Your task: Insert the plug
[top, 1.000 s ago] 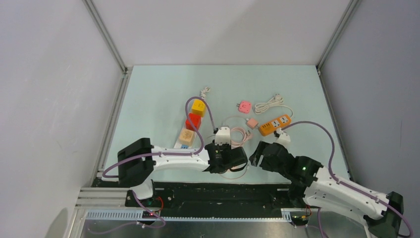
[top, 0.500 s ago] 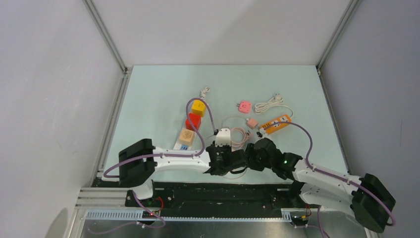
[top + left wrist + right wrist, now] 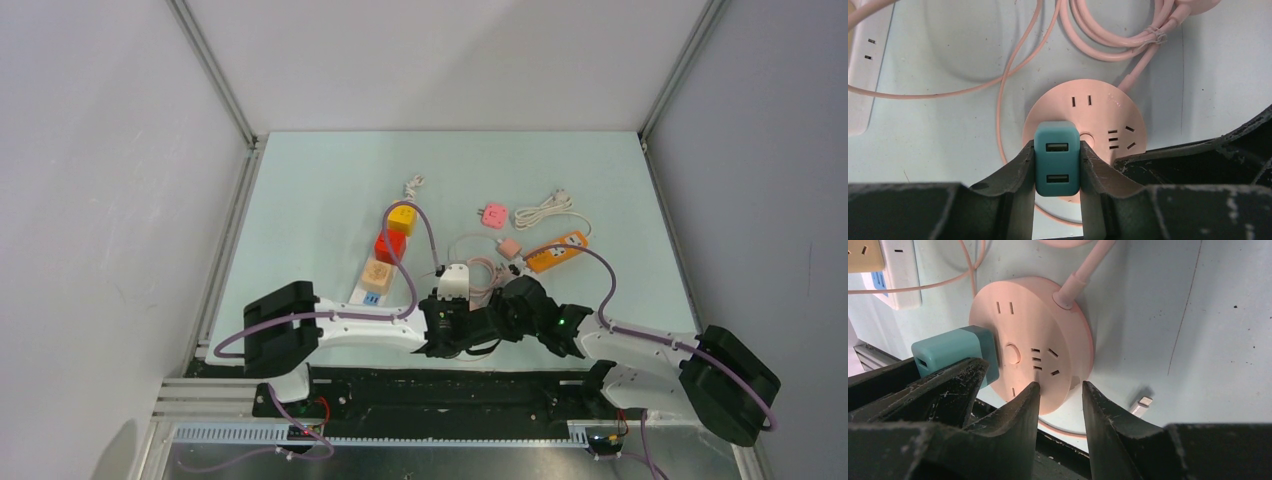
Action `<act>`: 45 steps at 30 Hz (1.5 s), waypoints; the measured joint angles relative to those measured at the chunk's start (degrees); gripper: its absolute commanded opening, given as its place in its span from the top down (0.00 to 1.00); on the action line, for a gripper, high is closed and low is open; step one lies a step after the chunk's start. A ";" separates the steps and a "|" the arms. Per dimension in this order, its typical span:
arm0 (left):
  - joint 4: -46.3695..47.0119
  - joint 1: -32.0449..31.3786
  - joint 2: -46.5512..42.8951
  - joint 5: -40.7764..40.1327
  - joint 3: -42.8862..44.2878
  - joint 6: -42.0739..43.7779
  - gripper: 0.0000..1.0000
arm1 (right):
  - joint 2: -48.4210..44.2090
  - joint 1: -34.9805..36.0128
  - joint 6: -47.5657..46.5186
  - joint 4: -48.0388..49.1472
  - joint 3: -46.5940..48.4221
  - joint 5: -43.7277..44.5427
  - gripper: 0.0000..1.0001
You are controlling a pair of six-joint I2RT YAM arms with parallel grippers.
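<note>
At the bottom of the left wrist view, the left gripper (image 3: 1057, 148) was clamped on the teal plug (image 3: 1057, 134), USB ports facing the camera. The plug sat over the near edge of the round pink socket (image 3: 1100, 107); its prongs were hidden, so whether they had entered could not be told. In the right wrist view, the right gripper (image 3: 1060, 386) had its jaws closed on the socket's lower rim, holding it. Doing this well probably meant keeping the plug square to the socket face, pressing straight in, and bracing the socket against sliding. Beyond lay the coiled pink cord (image 3: 1108, 37). Farther up the top view sat the white power strip (image 3: 362, 292) and the orange strip (image 3: 556, 252).
</note>
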 measured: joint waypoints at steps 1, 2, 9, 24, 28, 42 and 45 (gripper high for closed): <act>-0.02 0.00 0.07 0.00 0.13 0.28 1.00 | 0.04 0.00 0.07 0.15 0.00 0.04 0.59; -0.11 0.00 0.20 0.00 0.24 0.42 1.00 | 0.07 0.00 0.20 0.22 0.00 0.13 0.60; -0.02 0.04 0.72 0.07 0.17 0.46 1.00 | 0.09 0.04 1.05 0.13 0.00 0.68 0.59; 1.25 1.18 -2.12 5.68 -2.49 1.70 0.33 | -1.92 0.15 2.38 -3.17 0.26 2.49 0.58; 0.20 1.18 -2.29 8.20 -2.75 3.30 0.13 | -3.15 0.15 2.27 -5.81 0.83 3.21 0.55; -1.44 2.19 -18.21 8.74 -3.43 8.17 0.08 | -8.33 1.70 -1.25 -15.91 9.18 7.15 0.25; -1.33 2.58 -25.62 6.93 -5.75 9.64 0.12 | -8.57 4.09 -3.10 -19.34 13.84 10.34 0.21</act>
